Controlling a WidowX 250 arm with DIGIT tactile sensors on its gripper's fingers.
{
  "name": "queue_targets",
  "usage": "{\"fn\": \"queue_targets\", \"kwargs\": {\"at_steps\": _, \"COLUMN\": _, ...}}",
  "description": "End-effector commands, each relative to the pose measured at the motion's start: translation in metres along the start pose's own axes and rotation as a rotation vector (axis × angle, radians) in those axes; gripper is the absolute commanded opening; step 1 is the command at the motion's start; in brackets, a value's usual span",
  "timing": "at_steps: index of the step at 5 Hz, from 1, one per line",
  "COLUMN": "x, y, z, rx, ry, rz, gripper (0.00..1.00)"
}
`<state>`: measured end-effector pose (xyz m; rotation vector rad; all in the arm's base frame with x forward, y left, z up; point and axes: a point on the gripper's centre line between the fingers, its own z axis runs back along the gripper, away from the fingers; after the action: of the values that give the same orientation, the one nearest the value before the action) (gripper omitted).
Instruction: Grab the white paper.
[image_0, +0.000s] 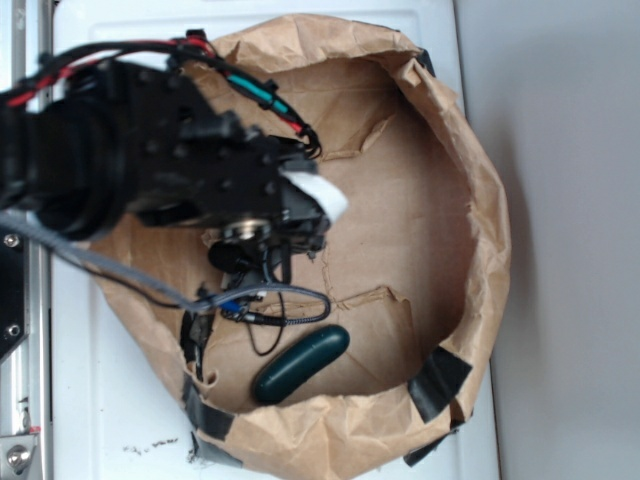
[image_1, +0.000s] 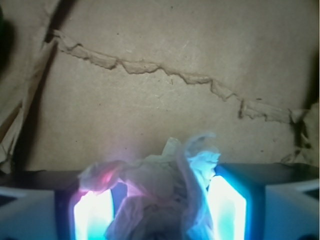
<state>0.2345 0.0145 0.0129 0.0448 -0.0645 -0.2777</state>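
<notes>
In the wrist view the white paper (image_1: 165, 192), a crumpled off-white wad, fills the space between my gripper's (image_1: 160, 205) two glowing pads. Its right side presses against the right pad (image_1: 227, 207), and a fold drapes over the top of the left pad (image_1: 92, 212). The gripper is shut on the wad just above the brown floor of the bag. In the exterior view the black arm (image_0: 150, 150) reaches into the bag from the left and hides the fingers, but a white bit of the paper shows at its gripper end.
The large brown paper bag (image_0: 488, 230) lies open around the arm, with raised crinkled walls and black tape (image_0: 440, 385) on its near rim. A dark green oblong object (image_0: 300, 364) lies inside near the lower wall. Cables (image_0: 270, 305) hang under the arm.
</notes>
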Motion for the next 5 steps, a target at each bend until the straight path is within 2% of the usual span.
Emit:
{"fn": "queue_targets", "kwargs": {"at_steps": 1, "x": -0.021, "y": -0.013, "z": 0.004, "rx": 0.011, "ry": -0.053, "rz": -0.015, "gripper": 0.0}}
{"fn": "queue_targets", "kwargs": {"at_steps": 2, "x": -0.004, "y": 0.007, "z": 0.052, "rx": -0.087, "ry": -0.151, "rz": -0.081, "gripper": 0.0}}
{"fn": "queue_targets", "kwargs": {"at_steps": 3, "x": 0.012, "y": 0.016, "z": 0.101, "rx": -0.127, "ry": -0.27, "rz": -0.031, "gripper": 0.0}}
{"fn": "queue_targets", "kwargs": {"at_steps": 4, "x": 0.011, "y": 0.02, "z": 0.151, "rx": -0.136, "ry": -0.322, "rz": -0.015, "gripper": 0.0}}
{"fn": "queue_targets", "kwargs": {"at_steps": 5, "x": 0.008, "y": 0.021, "z": 0.176, "rx": -0.143, "ry": -0.332, "rz": -0.016, "gripper": 0.0}}
